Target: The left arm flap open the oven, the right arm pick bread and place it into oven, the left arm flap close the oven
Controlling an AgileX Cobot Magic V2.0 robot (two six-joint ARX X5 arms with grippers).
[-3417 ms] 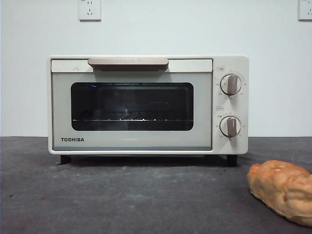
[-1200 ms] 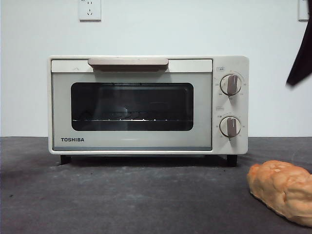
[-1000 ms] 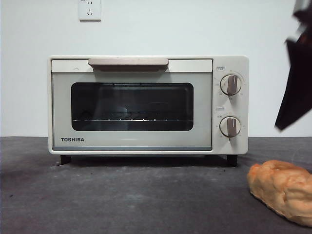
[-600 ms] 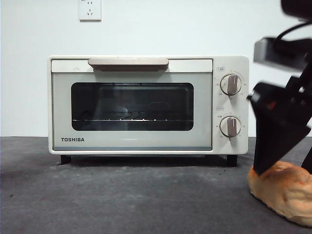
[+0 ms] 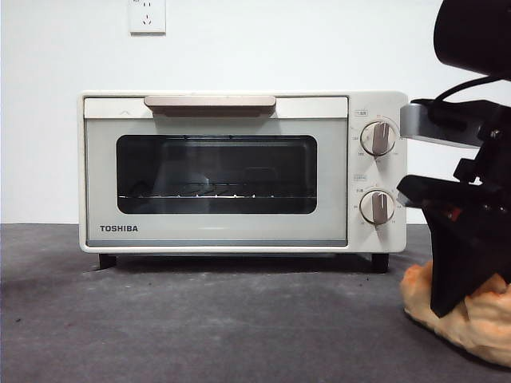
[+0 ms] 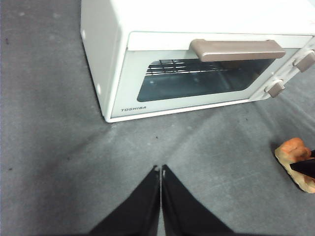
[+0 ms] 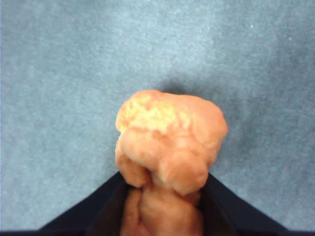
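The cream TOSHIBA oven (image 5: 215, 171) stands at the back of the table with its glass door closed and its beige handle (image 5: 209, 102) up. At the front right the golden-orange bread (image 5: 475, 335) lies on the dark table. My right gripper (image 5: 475, 303) has come down over it. In the right wrist view its jaws press against both sides of the bread (image 7: 170, 132), with the gripper (image 7: 162, 177) shut on it. My left gripper (image 6: 161, 169) is shut and empty, hovering in front of the oven (image 6: 197, 73), well short of the door.
Two round knobs (image 5: 378, 137) sit on the oven's right panel, close to the right arm. A wall socket (image 5: 147, 16) is on the white wall behind. The grey table (image 5: 200, 327) stretches in front of the oven.
The right arm came in from the upper right, dropped down onto the bread and now has its jaws around it. The oven has not moved.
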